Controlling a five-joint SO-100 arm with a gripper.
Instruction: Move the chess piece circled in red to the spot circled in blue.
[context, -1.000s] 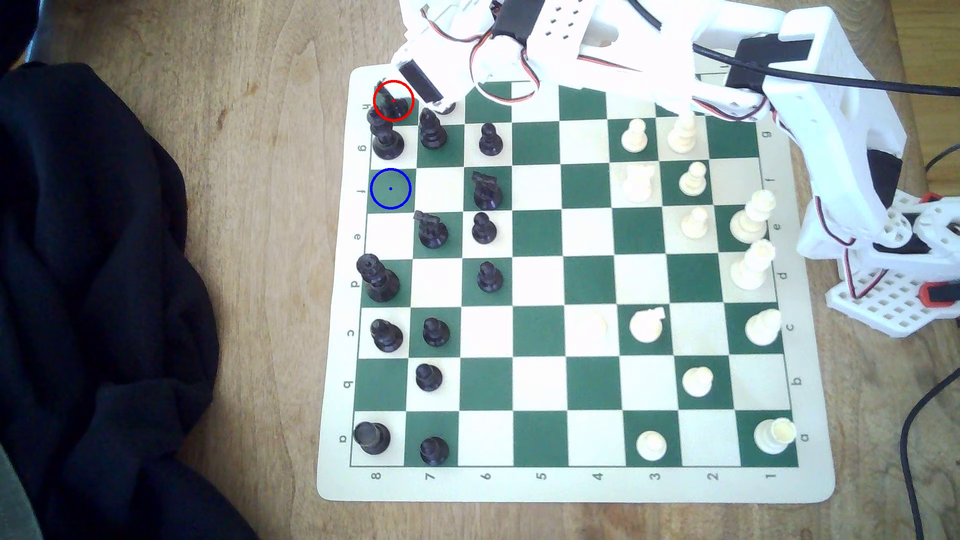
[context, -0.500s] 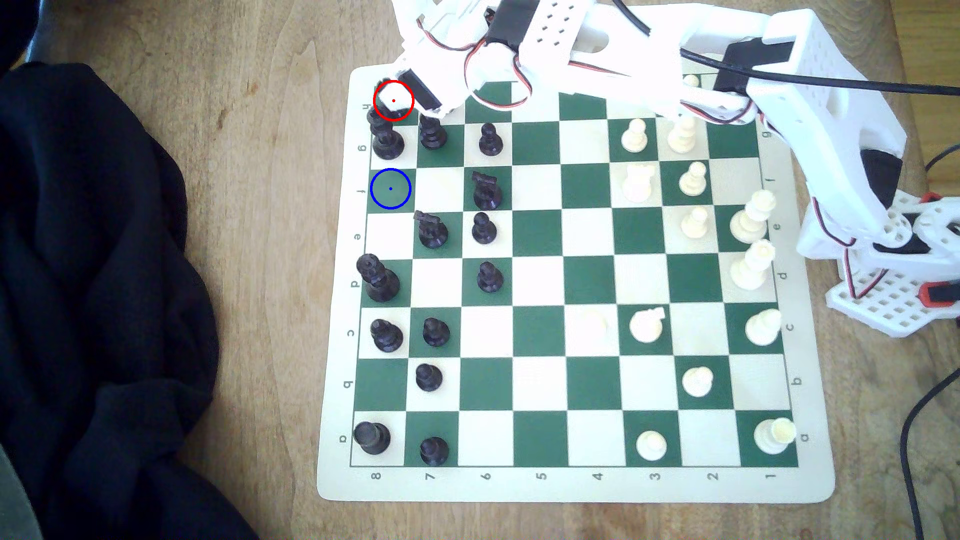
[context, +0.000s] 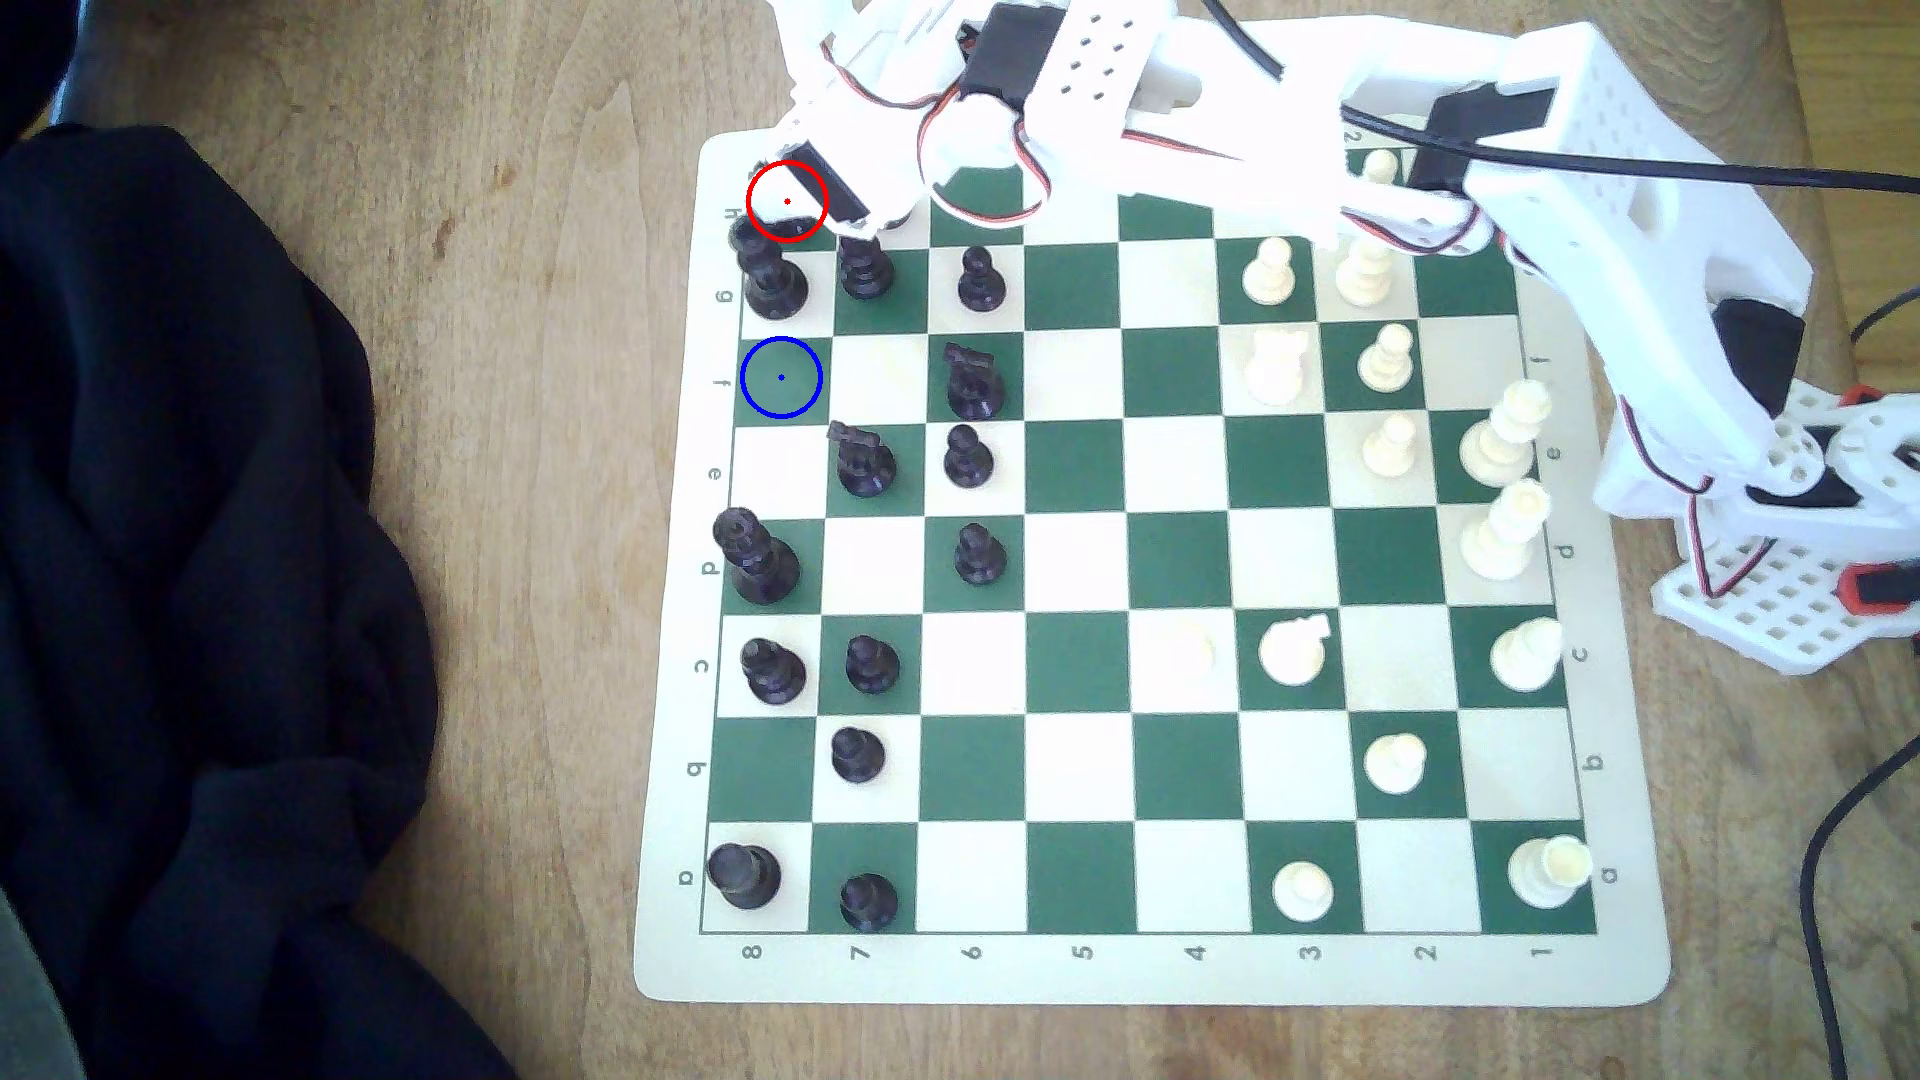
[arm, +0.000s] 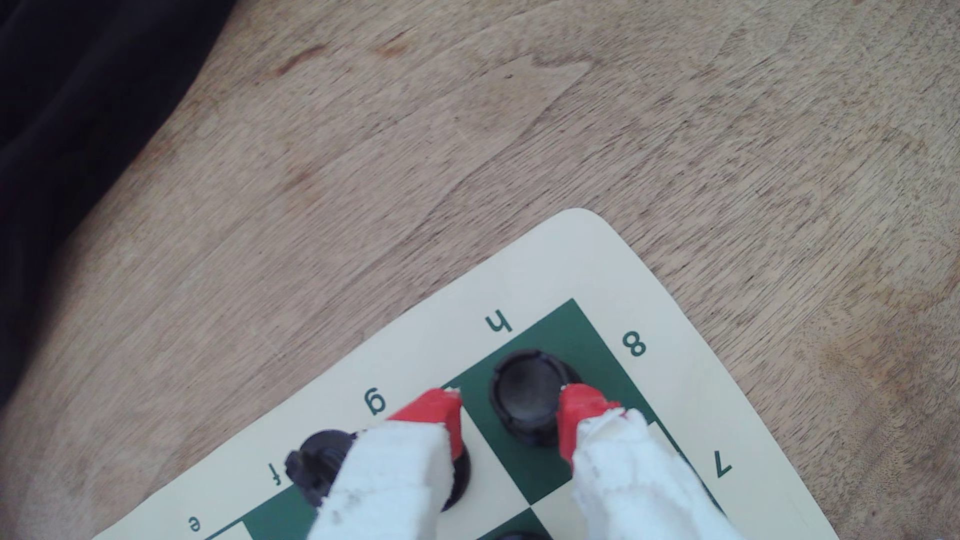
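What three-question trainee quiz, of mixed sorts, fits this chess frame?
1. True or false: the hand is shut on the short black plastic flat-topped rook.
2. The blue-ringed dark green square is: A) bare, B) holding a pawn, C) holding the rook.
3. Which edge letter marks the rook's square in the wrist view?

Key: 1 false, the red-tipped fingers stand apart on either side of it. 2 A. 3 h.

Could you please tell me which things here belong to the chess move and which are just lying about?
Belong:
black rook on h8
blue-ringed square
gripper, open around the rook

Lying about:
black cloth
white pieces
black pawns
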